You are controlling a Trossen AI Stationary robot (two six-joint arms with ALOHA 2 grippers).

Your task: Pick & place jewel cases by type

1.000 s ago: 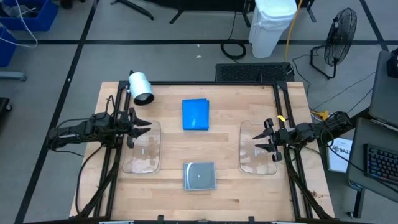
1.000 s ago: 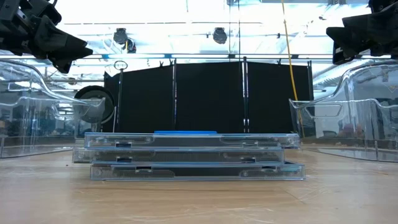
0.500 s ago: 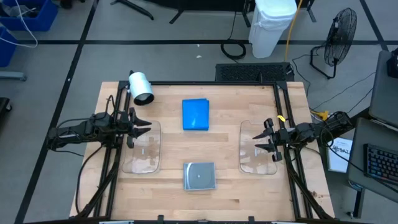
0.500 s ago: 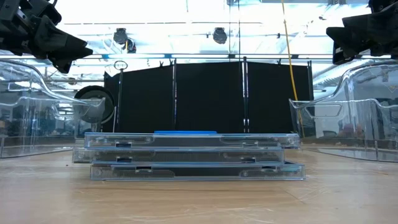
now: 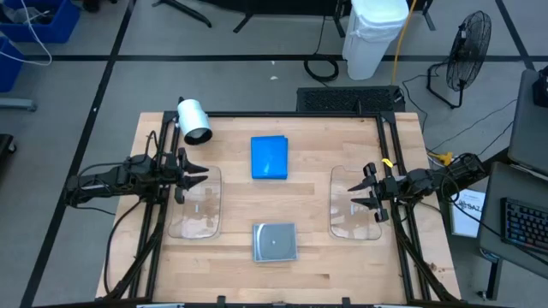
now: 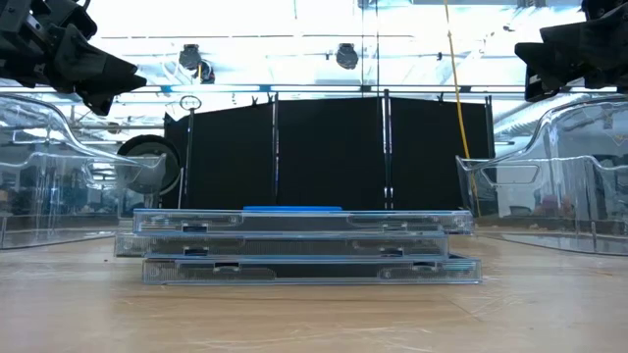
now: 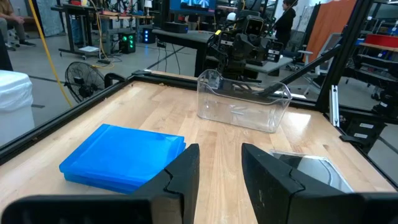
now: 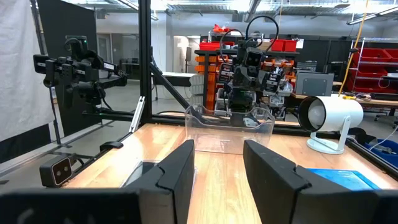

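Note:
A stack of bright blue jewel cases (image 5: 269,157) lies flat on the table toward the far middle; it also shows in the left wrist view (image 7: 122,155). A stack of grey translucent jewel cases (image 5: 274,241) lies flat near the front middle, seen edge-on in the low view (image 6: 304,245). My left gripper (image 5: 199,172) hangs open and empty over the left clear tray (image 5: 195,202). My right gripper (image 5: 361,192) hangs open and empty over the right clear tray (image 5: 354,204).
A white lamp-like cylinder (image 5: 194,120) stands at the table's far left corner. Black frame rails (image 5: 396,171) run along both table sides. Bare wood lies between the two trays and around the stacks.

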